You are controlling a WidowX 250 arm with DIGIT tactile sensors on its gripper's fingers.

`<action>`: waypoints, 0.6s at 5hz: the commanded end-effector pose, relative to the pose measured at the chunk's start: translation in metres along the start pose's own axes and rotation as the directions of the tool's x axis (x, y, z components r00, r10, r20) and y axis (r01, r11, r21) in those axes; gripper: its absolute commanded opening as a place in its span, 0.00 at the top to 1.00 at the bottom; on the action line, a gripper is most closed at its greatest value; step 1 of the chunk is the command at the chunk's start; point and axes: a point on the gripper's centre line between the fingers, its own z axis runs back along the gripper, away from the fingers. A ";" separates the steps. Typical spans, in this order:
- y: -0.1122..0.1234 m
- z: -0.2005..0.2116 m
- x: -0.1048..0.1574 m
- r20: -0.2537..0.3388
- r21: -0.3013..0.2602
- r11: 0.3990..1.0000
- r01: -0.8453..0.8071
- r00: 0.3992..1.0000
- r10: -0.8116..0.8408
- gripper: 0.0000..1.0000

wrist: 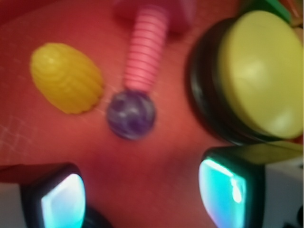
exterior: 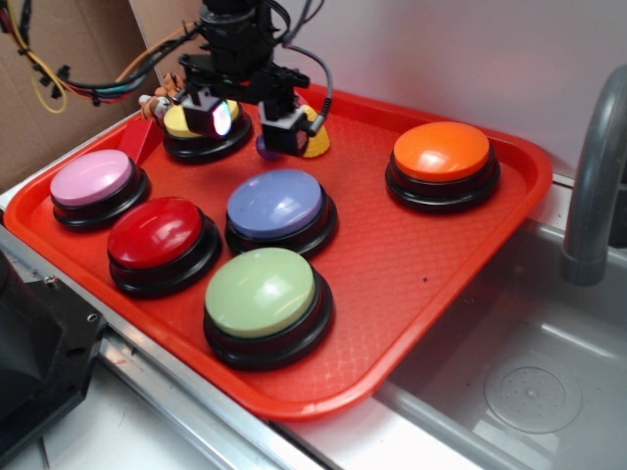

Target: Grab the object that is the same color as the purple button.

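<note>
Gripper point(wrist: 137, 199) is open, jaws spread with nothing between them, hanging over the tray's point(exterior: 470, 264) far edge with the purple ball point(wrist: 131, 115) just ahead of the fingertips, not yet between them. The ball touches the tip of the pink screw toy point(wrist: 145, 52) and sits just beside the yellow corn toy point(wrist: 66, 77), so closing early would likely knock it rolling or catch a neighbour. Arm is nose-down near the yellow button point(wrist: 259, 71), the purple button point(exterior: 277, 204) nearer mid-tray
</note>
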 end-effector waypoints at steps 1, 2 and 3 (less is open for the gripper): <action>0.003 -0.003 0.023 0.053 -0.016 1.000 0.007 0.999 -0.006 0.00; 0.003 -0.006 0.028 0.059 -0.023 1.000 0.006 0.998 -0.005 0.00; 0.000 -0.008 0.033 0.071 -0.021 1.000 0.021 0.997 -0.020 0.00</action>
